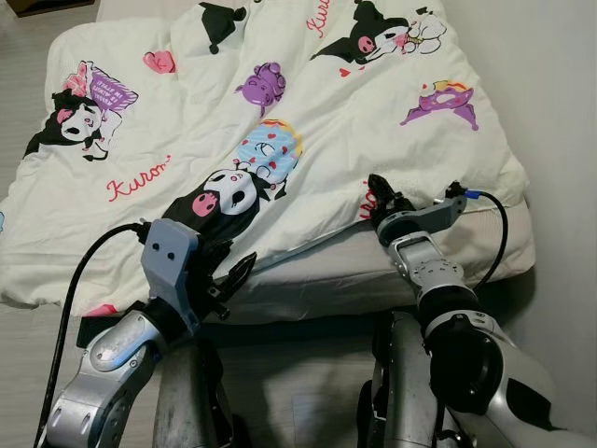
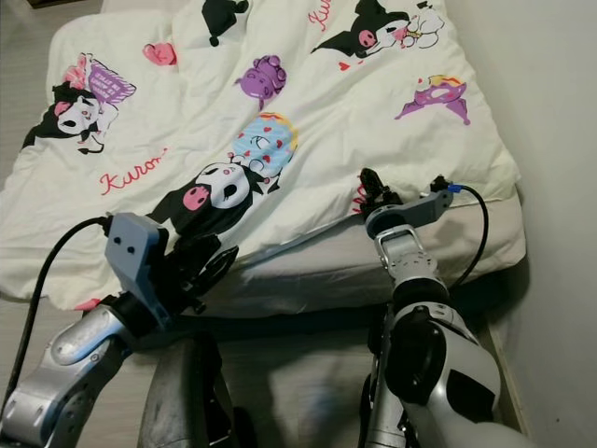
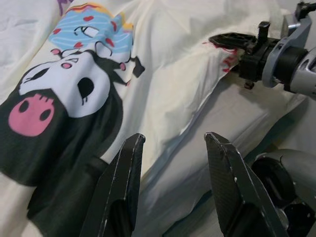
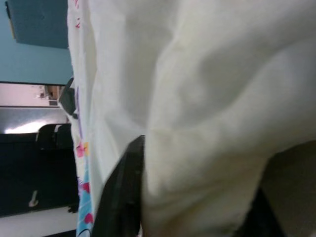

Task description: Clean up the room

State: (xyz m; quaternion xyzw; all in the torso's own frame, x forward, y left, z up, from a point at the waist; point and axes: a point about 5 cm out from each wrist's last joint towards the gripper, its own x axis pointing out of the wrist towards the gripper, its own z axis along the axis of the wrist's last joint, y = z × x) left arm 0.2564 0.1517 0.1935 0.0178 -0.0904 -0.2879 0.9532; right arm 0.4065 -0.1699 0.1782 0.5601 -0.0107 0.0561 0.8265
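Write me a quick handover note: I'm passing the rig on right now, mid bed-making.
Right gripper: open around the near edge of the cartoon-print duvet, fabric bunched between its fingers.
Left gripper: open, empty, hovering at the duvet's near edge by the black-and-white character print.
Done: duvet lies spread over most of the mattress.
Left: near edge lies crooked, a mattress strip bare; grab with left, pull straight.

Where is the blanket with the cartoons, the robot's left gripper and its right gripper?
blanket (image 1: 317, 121): left eye view, bare cream middle.
left gripper (image 3: 173, 163): left wrist view, between open fingertips.
right gripper (image 1: 376, 189): left eye view, fingertips at blanket edge.
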